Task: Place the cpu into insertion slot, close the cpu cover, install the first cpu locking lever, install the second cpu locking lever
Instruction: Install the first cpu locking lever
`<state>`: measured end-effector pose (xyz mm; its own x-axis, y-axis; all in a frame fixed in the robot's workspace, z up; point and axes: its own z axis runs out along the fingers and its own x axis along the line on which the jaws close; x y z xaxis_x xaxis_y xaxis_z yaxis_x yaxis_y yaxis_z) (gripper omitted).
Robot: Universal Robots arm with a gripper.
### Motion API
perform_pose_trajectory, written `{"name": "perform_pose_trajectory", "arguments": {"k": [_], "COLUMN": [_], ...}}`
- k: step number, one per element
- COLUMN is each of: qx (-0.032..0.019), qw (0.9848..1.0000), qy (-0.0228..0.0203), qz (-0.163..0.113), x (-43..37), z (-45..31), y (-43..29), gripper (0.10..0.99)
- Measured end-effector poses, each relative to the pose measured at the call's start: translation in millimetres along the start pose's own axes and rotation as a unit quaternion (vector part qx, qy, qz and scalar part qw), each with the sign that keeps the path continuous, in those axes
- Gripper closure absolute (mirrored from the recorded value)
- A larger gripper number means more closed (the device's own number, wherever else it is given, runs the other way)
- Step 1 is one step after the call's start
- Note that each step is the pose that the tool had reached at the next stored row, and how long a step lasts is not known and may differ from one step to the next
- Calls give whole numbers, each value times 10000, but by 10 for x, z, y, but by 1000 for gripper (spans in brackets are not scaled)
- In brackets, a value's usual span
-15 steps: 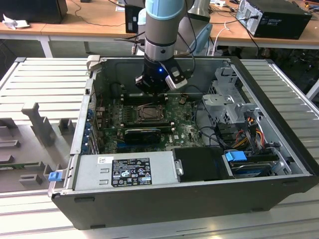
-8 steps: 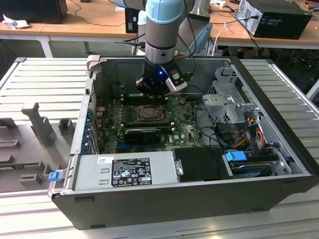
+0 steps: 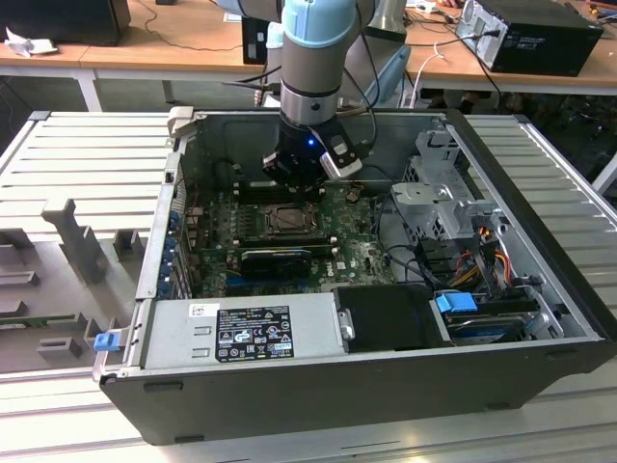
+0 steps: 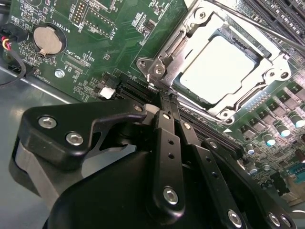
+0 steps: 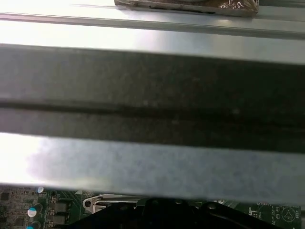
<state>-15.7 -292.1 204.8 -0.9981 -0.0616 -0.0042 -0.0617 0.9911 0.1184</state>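
The cpu [image 4: 217, 67] lies flat in the insertion slot [image 3: 287, 221] of the green motherboard, its pale face showing through the window of the cpu cover [image 4: 177, 51]. The cover's dull metal frame lies down over the chip. A thin locking lever rod [image 4: 257, 24] runs along one side of the socket. My gripper [image 4: 167, 98] is shut with nothing between its black fingers [image 4: 164, 143], and their tips hover just beside one corner of the socket frame. In the exterior view the gripper [image 3: 301, 178] hangs inside the open case, just behind the socket.
A coin battery [image 4: 47, 39] and a long black card slot [image 4: 205, 126] lie near the fingertips. The case's rear wall [image 5: 152, 95] stands close to the wrist. A power supply [image 3: 241, 333], drive cage [image 3: 443, 193] and cables [image 3: 482, 251] line the case's front and the exterior view's right.
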Motion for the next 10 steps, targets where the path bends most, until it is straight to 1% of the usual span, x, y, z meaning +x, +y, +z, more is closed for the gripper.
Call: {"name": "perform_pose_trajectory", "arguments": {"k": [3,10], "qx": [11,56], "qw": [10000,10000], "qy": [1,3], "qz": [0,1], "x": [0,0], "z": [5,17], "y": [0,-2], "gripper": [980,980]}}
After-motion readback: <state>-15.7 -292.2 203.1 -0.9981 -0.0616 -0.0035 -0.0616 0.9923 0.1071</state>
